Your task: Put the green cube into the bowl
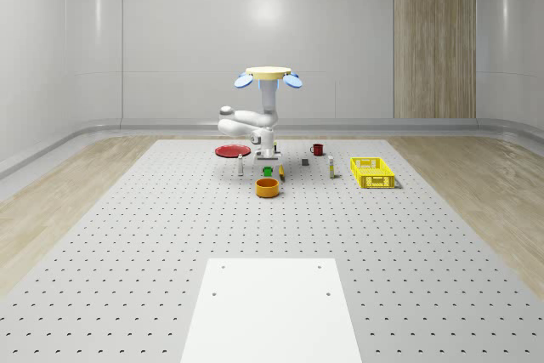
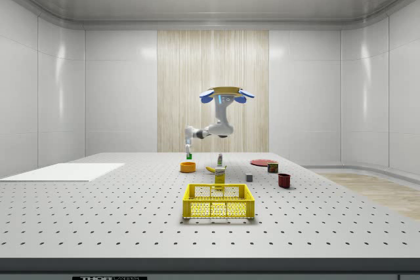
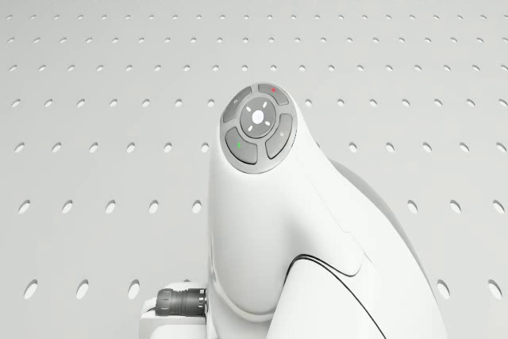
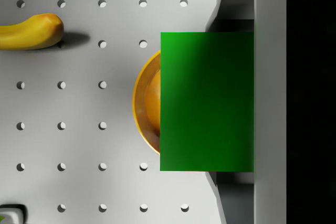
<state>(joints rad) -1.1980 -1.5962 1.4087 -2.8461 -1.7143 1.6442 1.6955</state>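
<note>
The green cube (image 1: 269, 172) hangs just above the orange bowl (image 1: 269, 187), with my gripper (image 1: 269, 167) shut on it. In the side view the green cube (image 2: 189, 156) sits a short way over the bowl (image 2: 188, 166). In the wrist view the green cube (image 4: 207, 100) covers most of the bowl (image 4: 143, 103), pressed against a grey finger (image 4: 270, 98). The drone (image 1: 268, 75) hovers over the far middle of the table, behind the bowl, with its arm bent down toward it.
A banana (image 4: 29, 31) lies close beside the bowl. A yellow basket (image 1: 372, 172) stands at the whole-scene view's right. A red plate (image 1: 230, 150) and a red mug (image 1: 317, 149) sit farther back. A white panel (image 1: 270, 308) lies near the front.
</note>
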